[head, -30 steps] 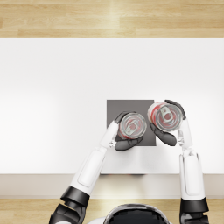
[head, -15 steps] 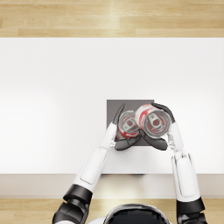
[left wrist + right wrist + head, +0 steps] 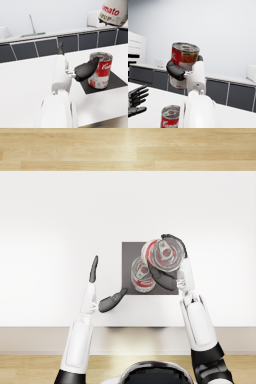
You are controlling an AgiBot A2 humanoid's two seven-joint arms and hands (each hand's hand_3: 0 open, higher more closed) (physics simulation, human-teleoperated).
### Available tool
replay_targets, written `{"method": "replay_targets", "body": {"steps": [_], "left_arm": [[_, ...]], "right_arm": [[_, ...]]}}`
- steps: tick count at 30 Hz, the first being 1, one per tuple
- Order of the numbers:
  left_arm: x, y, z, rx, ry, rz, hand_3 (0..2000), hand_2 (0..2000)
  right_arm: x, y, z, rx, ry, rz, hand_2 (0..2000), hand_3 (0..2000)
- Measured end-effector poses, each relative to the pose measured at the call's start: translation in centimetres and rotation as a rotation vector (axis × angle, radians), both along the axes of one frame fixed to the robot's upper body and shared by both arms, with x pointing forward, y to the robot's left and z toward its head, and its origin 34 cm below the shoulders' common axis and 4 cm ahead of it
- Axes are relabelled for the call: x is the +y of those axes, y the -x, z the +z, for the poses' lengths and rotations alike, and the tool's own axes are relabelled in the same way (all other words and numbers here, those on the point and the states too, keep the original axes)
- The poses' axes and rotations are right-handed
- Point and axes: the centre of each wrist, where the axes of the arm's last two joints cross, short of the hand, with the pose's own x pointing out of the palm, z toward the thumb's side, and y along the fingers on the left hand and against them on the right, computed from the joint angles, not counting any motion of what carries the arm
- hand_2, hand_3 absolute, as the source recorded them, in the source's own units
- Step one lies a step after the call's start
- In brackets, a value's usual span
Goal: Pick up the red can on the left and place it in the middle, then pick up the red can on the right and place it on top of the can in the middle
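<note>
One red soup can (image 3: 140, 276) stands upright on the dark grey mat (image 3: 129, 254), seen again in the left wrist view (image 3: 101, 71) and in the right wrist view (image 3: 170, 117). My right hand (image 3: 166, 278) grips the second red can (image 3: 164, 253) in the air, above and slightly right of the standing can; this held can also shows in the wrist views (image 3: 184, 62) (image 3: 114, 11). My left hand (image 3: 98, 291) is spread with nothing in it, left of the mat and clear of the standing can. In its own view the left hand's thumb (image 3: 85, 71) overlaps the can.
The mat (image 3: 113, 82) lies on a wide white counter (image 3: 50, 228) whose front edge runs near my arms. Dark cabinets, a sink (image 3: 32, 34) and a white appliance (image 3: 93, 18) stand far behind. My left hand (image 3: 135, 100) shows low at the side of the right wrist view.
My left hand has let go of the middle can and drawn back to the left, fingers spread. My right hand has carried its can leftward, above the mat, close over the standing can.
</note>
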Motion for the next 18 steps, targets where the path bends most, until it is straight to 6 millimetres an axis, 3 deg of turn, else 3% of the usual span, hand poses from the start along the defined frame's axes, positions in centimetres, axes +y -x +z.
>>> {"method": "replay_targets", "body": {"steps": [7,18], "left_arm": [[2.8,0.9,0.1,0.005,0.013,0.105,0,0],[2.6,1.3,-0.2,0.014,0.023,0.104,0,0]], "right_arm": [[0.9,-0.5,-1.1,0.099,-0.003,-0.018,2000,1520],[2.2,-0.5,-4.2,0.218,0.052,0.019,2000,1520]]}}
